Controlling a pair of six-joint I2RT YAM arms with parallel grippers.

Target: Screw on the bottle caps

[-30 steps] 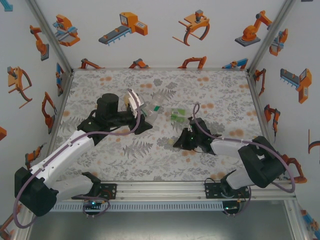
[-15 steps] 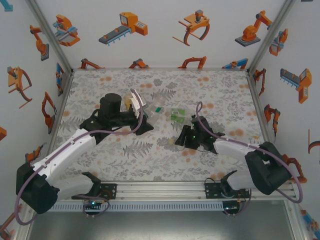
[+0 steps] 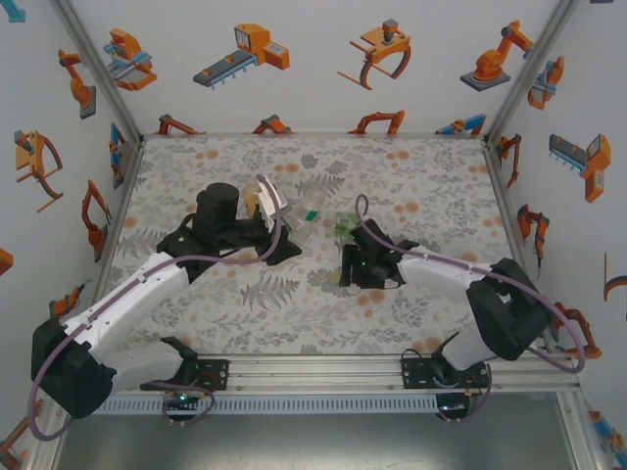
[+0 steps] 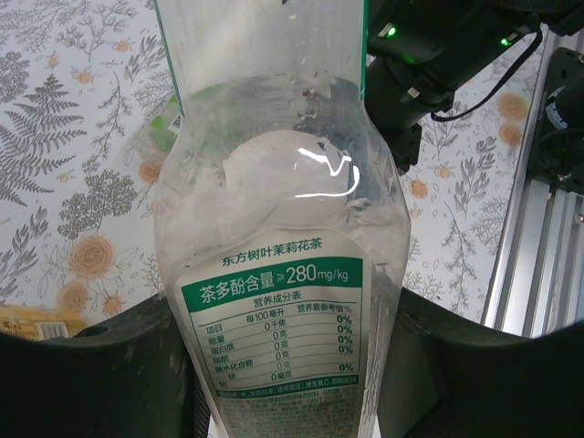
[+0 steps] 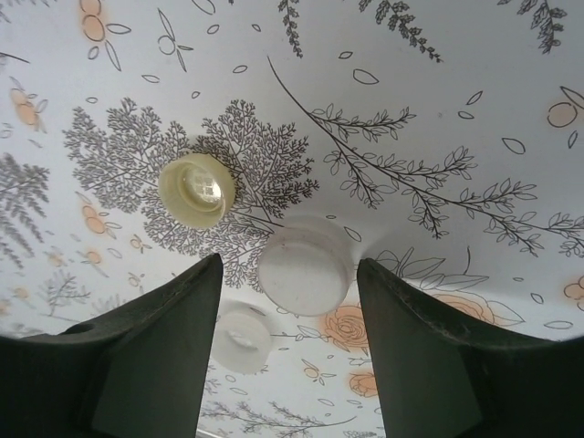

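The right gripper (image 5: 290, 274) is hovering low over the floral table (image 5: 438, 109), and its jaws are standing open with nothing gripped. In its wrist view, a pale cap (image 5: 242, 338) is lying nearest the wrist, between the two finger bases. The white cap (image 5: 306, 271) is lying just beyond it, in the gap between the fingertips; contact with either finger cannot be told. A yellow-green cap (image 5: 196, 189) is lying farther out, to the left in that view. The left gripper (image 4: 292, 383) is clamping a clear bottle (image 4: 283, 219) by its labelled body. In the top view, a second bottle (image 3: 345, 223) is lying beyond the right gripper.
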